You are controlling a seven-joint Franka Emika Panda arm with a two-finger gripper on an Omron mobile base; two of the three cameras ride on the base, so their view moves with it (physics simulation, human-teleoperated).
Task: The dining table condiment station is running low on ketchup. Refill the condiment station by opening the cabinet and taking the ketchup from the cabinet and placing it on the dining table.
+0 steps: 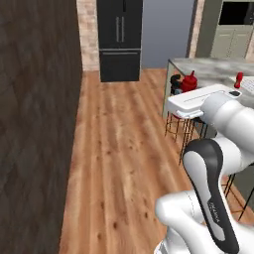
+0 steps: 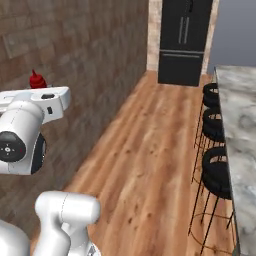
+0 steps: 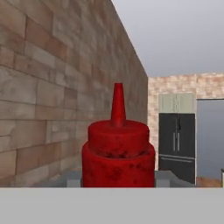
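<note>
With the pincer (image 3: 118, 183) clenched on the ketchup (image 3: 118, 153), nozzle upright above its fingers, keep it level while crossing to the dining table (image 2: 240, 120) off to the pincer's right, then lower gently before letting go.

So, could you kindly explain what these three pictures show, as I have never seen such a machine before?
It is a white robot arm on a driving base, in a rendered kitchen. Two cameras ride behind the arm, left and right, and look forward over the wooden floor. The third sits on the hand. There the red ketchup bottle stands close, between the gripper fingers, apparently held. To the right stands the marbled dining table with black stools; a black fridge is beyond.
</note>
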